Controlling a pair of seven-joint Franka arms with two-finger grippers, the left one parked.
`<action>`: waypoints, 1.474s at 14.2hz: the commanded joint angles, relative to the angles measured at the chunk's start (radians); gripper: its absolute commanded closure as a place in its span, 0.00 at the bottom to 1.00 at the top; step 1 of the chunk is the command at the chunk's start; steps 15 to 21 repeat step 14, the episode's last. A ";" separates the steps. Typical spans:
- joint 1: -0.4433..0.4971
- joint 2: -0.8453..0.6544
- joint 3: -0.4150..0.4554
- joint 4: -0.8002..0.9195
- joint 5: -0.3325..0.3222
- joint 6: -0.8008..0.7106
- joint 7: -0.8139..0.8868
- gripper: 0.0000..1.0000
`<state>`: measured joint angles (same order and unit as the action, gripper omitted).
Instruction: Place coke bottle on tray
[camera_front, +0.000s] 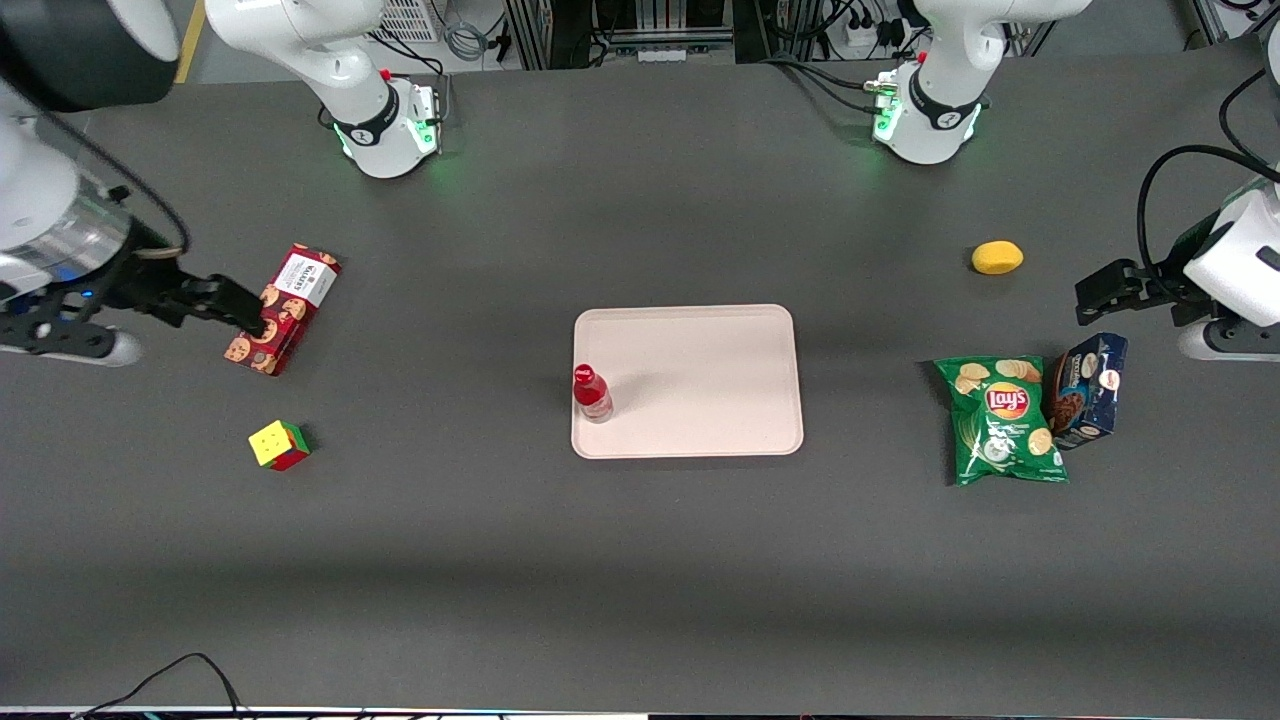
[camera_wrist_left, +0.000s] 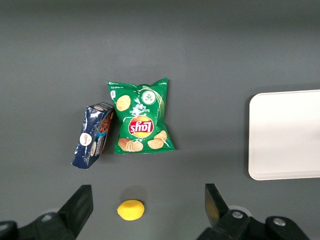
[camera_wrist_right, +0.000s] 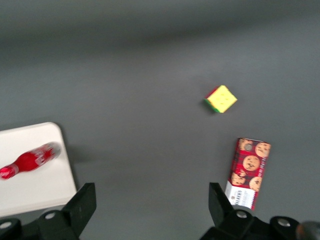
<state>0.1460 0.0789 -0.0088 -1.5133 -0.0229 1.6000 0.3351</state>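
A dark grey desk (camera_front: 640, 560) carries everything, with the pale pink-beige tray (camera_front: 700, 350) at its middle as the landmark. The coke bottle (camera_front: 591, 392) stands upright on the tray, just inside the rim at the edge toward the working arm's end. Well away from the tray, toward that same end, the right arm's hand (camera_front: 250, 312) hangs above the desk with its fingers (camera_wrist_right: 82, 202) spread wide and holding nothing; it sits high up, off to the side of the red cookie box (camera_front: 283, 308). Toward the parked arm's end from the tray lie a green Lay's chip bag (camera_front: 1002, 420) and, touching it, a dark blue cookie box (camera_front: 1090, 388). A colourful cube (camera_front: 279, 445) rests nearer the front camera than the red cookie box. A lemon (camera_front: 997, 257) lies farther from the front camera than the chip bag.
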 joint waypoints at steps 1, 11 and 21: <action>-0.077 -0.007 -0.034 -0.012 0.005 -0.012 -0.015 0.00; -0.134 -0.005 -0.077 -0.001 0.006 -0.014 -0.016 0.00; -0.137 -0.005 -0.077 -0.001 0.008 -0.014 -0.016 0.00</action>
